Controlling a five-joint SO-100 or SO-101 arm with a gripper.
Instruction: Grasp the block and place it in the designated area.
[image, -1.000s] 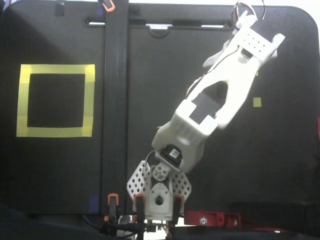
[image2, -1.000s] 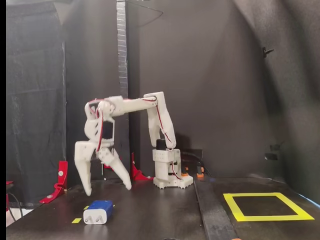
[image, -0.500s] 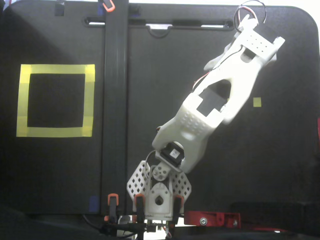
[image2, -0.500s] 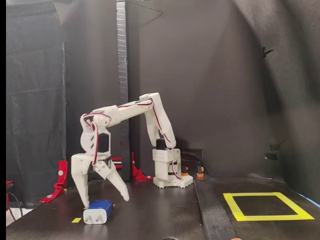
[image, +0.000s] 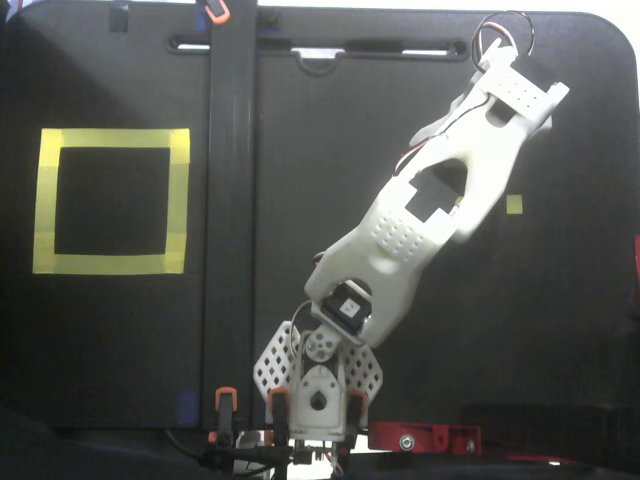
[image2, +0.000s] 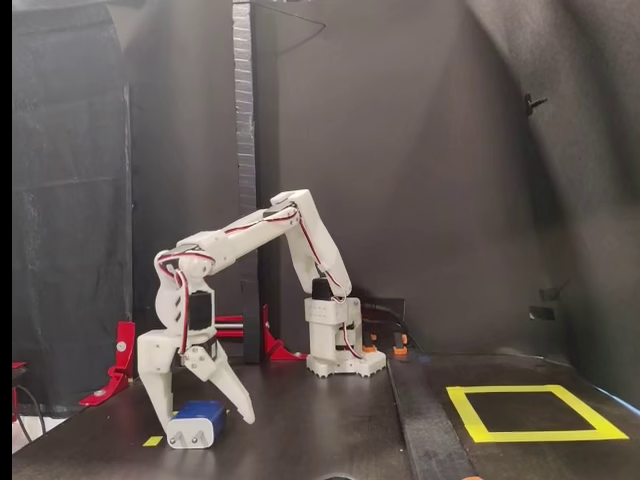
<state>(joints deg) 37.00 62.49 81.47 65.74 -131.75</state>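
Observation:
In a fixed view the dark-blue block lies on the black table at the front left, its pale pronged end facing the camera. My white gripper is open and pointing down, low over the table. One finger stands left of the block and the other right of it. In a fixed view from above, the arm reaches to the upper right and its wrist hides the block. The designated area, a yellow tape square, lies far left there and at the front right in the side-on fixed view.
A tall black post stands behind the arm and a flat dark bar lies on the table, between arm and square. Tiny yellow tape marks sit near the block. Red clamps stand at the left. The arm's base is at centre.
The arm has stretched forward and lowered the open gripper from above the table until its fingers straddle the block. The block has not moved.

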